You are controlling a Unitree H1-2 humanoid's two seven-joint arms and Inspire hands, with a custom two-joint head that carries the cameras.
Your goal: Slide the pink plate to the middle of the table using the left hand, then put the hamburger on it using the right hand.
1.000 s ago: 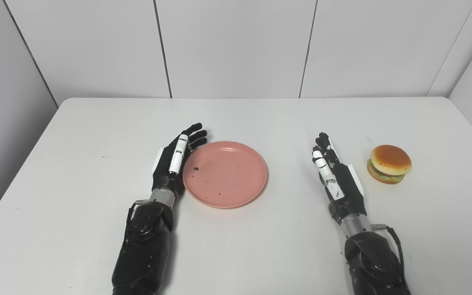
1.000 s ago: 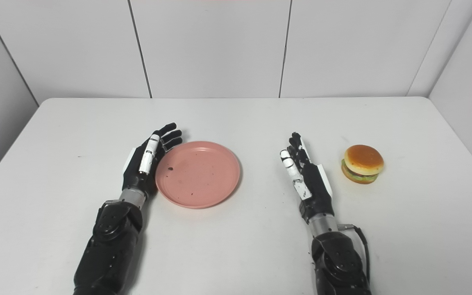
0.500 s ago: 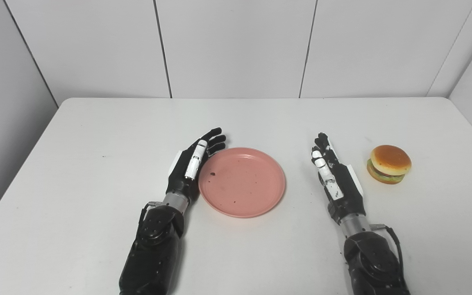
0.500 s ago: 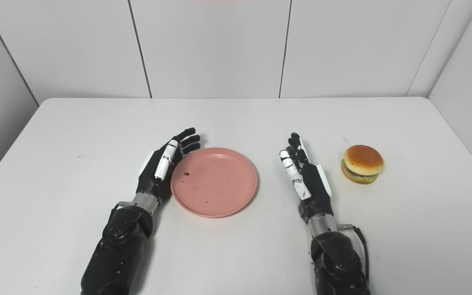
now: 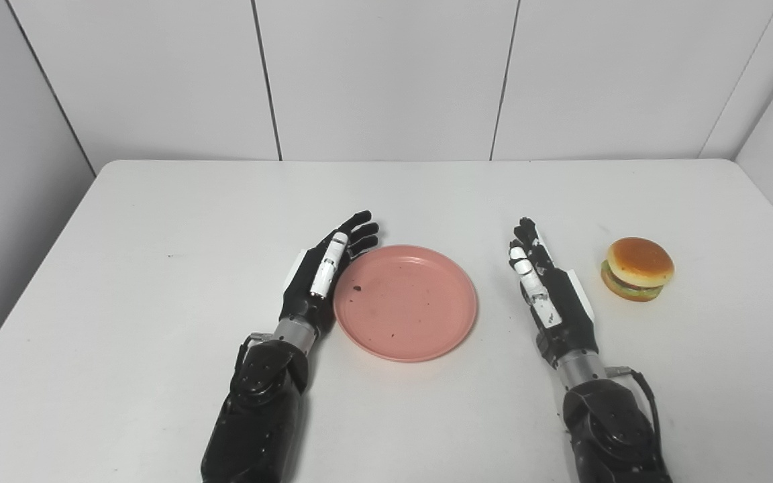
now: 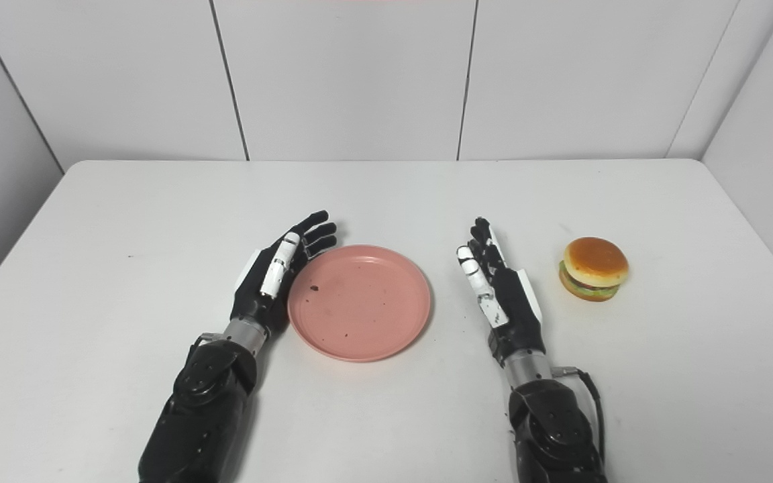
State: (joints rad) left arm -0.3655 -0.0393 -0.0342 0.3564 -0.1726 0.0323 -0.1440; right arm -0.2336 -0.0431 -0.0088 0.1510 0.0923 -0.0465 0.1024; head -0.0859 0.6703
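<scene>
Lying bare beside the left hand (image 5: 319, 278), pink plate (image 5: 405, 302); hamburger (image 5: 637, 269) apart.

My left hand (image 5: 316, 278) is matte black with slim jointed black fingers (image 5: 358, 231), one digit sheathed in white, and a white panel along its outer edge. My right hand (image 5: 551, 292) matches, with chipped white patches. Silver metal wrist collars join bulky glossy black forearms; a thin black cable loops beside each wrist.
</scene>
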